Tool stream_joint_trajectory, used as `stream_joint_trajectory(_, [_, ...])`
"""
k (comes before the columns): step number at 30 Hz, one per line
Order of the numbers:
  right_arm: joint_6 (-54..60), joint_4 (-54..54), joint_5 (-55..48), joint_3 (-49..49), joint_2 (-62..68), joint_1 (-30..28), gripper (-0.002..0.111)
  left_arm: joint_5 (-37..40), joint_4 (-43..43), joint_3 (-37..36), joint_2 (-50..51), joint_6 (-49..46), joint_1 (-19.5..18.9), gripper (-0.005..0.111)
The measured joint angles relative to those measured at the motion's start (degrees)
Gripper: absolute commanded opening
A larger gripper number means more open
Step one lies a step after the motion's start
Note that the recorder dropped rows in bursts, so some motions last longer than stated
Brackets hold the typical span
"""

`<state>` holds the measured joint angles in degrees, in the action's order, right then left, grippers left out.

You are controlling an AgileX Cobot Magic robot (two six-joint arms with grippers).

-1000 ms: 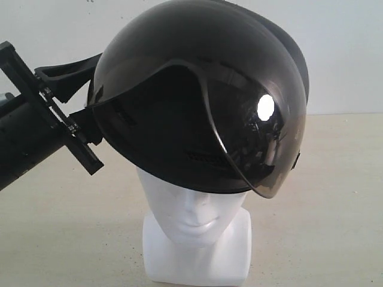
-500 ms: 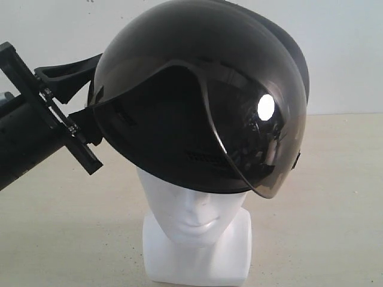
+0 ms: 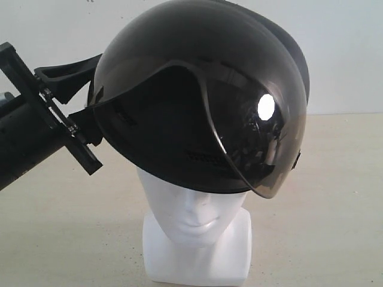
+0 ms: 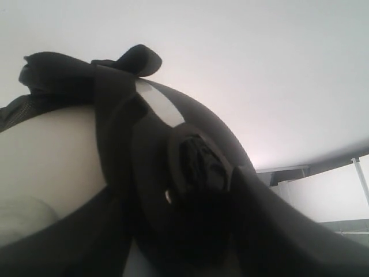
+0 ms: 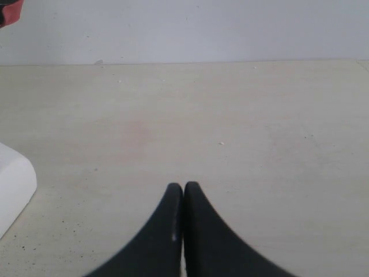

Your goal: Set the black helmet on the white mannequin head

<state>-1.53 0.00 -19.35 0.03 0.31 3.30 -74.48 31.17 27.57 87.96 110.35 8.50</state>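
Currently: black helmet (image 3: 197,89) over white mannequin head (image 3: 191,209), tilted, brow covered; prob. not fully seated. Side rim clamped by left gripper (image 3: 84,95); right gripper (image 5: 183,196) closed, empty, above counter (image 5: 242,115). Step: seating. Next, we reckon: level, lower, release.

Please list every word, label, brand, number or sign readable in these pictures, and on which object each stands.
None: no text shows on the black helmet, the white mannequin head or the table. The bright spot on the visor is a reflection, not a mark.
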Motion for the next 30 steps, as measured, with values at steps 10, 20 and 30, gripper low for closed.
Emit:
stream_joint_trajectory(10, [0.00, 0.00, 0.00, 0.00, 0.00, 0.00, 0.000, 0.11, 0.18, -0.98, 1.12, -3.25, -1.27, 0.066])
stream_joint_trajectory(20, [0.00, 0.00, 0.00, 0.00, 0.00, 0.00, 0.000, 3.22, -0.09, -1.57, 2.51, -4.77, -1.74, 0.066])
stream_joint_trajectory(30, [0.00, 0.00, 0.00, 0.00, 0.00, 0.00, 0.000, 4.53, 0.00, -1.57, 1.01, -5.61, -1.74, 0.077])
